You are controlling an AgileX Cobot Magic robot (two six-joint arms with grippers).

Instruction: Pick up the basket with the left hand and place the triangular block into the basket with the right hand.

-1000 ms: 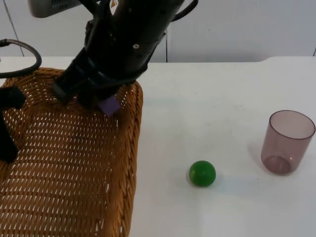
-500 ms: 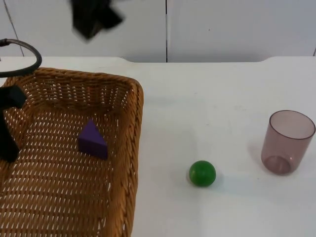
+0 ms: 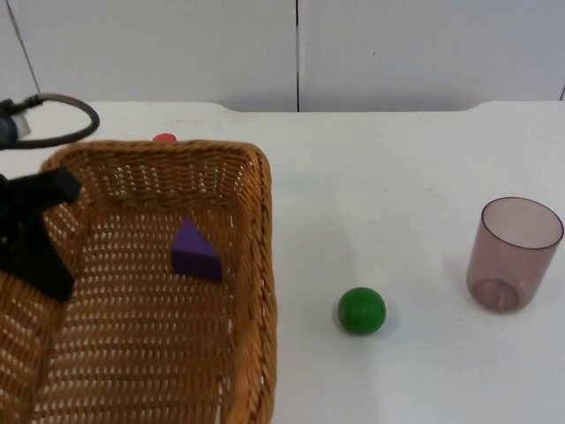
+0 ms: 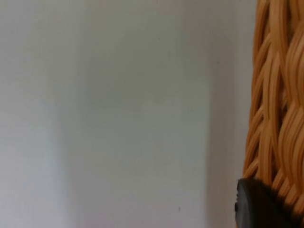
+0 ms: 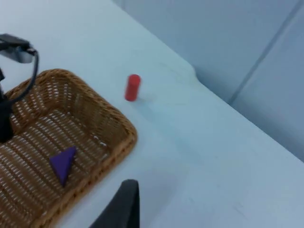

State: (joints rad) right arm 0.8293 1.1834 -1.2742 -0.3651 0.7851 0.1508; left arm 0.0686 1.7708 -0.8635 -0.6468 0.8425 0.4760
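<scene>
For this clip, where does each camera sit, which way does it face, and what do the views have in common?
Top view: fixed above, looking down and forward; basket, purple block, green ball, cup; left gripper at the basket's rim.
Left wrist view: on the left arm, close against the basket's weave, with its fingertip there.
Right wrist view: on the right arm, high above, fingertip in front; basket, block, red cylinder.
Shared: the basket in all three.

- Basket (image 3: 132, 353): rectangular woven wicker, honey-brown, open side up, at the table's left side; its braided rim also appears in the left wrist view (image 4: 278, 95).
- Triangular block (image 3: 194, 253): purple wedge, lying on the basket floor near the far wall, toward the right side wall.
</scene>
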